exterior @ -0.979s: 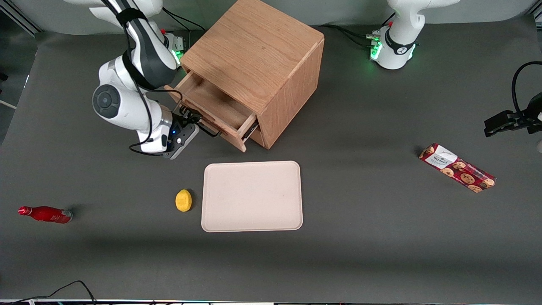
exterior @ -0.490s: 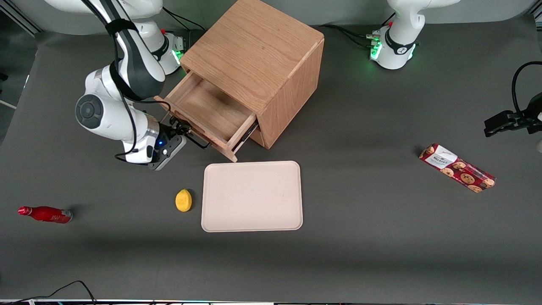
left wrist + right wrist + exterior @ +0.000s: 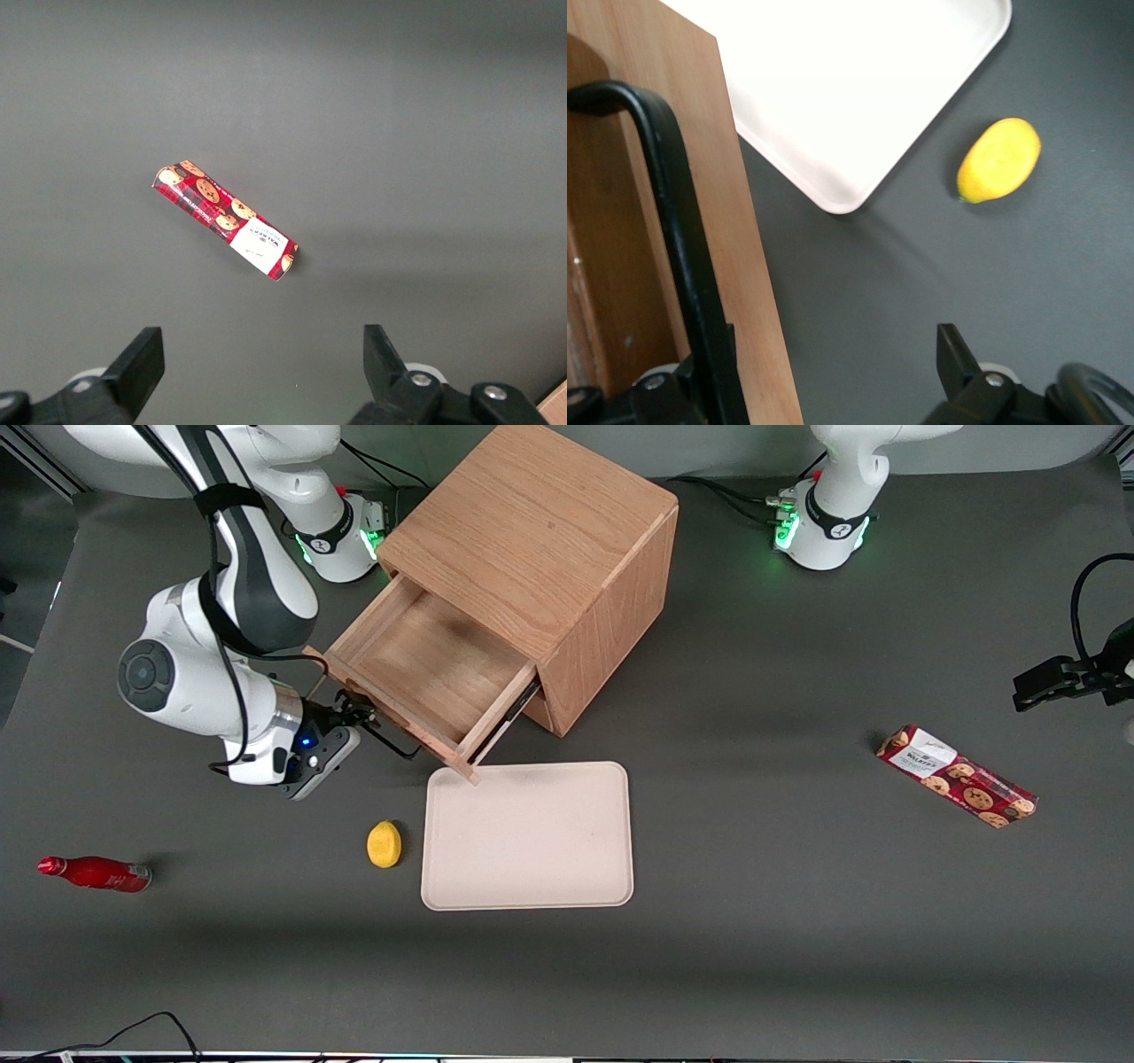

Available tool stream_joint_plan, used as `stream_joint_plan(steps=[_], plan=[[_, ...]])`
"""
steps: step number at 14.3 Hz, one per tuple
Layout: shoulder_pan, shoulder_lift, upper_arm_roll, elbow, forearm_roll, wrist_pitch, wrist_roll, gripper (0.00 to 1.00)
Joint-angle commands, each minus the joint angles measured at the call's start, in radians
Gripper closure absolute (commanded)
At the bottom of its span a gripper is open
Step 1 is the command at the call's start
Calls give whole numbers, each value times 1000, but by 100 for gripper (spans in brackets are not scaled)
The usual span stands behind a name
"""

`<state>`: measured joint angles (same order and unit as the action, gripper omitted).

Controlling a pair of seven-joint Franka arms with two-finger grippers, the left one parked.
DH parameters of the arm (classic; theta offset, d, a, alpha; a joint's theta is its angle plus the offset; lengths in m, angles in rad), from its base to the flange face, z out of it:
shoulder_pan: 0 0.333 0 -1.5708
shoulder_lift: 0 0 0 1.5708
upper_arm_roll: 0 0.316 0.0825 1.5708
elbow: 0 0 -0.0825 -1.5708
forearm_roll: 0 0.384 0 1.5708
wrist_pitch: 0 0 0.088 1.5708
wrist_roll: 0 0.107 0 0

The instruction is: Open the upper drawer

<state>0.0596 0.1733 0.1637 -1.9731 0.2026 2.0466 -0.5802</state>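
The upper drawer [image 3: 425,669] stands pulled far out of the oak cabinet [image 3: 532,531], and its bare wooden inside shows. Its thin black bar handle [image 3: 390,737] runs along the front panel. My right gripper [image 3: 352,714] is at the handle's end, in front of the drawer. In the right wrist view the front panel [image 3: 620,266] and handle [image 3: 678,221] lie against one finger, while the other finger [image 3: 954,354] stands far off over bare table. The gripper [image 3: 833,372] is open, its jaws wide apart with the panel's edge between them. The lower drawer is hidden.
A cream tray [image 3: 527,837] lies just nearer the camera than the drawer's corner, with a yellow lemon [image 3: 384,843] beside it. A red bottle [image 3: 96,873] lies toward the working arm's end. A cookie pack [image 3: 957,776] lies toward the parked arm's end.
The gripper has moved away from the cabinet and toward the camera, and the upper drawer has slid farther out with it. Its corner now reaches the tray's edge.
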Motion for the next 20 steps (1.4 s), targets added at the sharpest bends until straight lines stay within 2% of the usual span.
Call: stream_joint_plan(steps=[1, 7, 20], plan=[[-1, 18, -30, 28, -14, 0, -50, 0], [-11, 31, -62, 48, -14, -2, -76, 0], [-29, 46, -69, 76, -14, -5, -82, 0]])
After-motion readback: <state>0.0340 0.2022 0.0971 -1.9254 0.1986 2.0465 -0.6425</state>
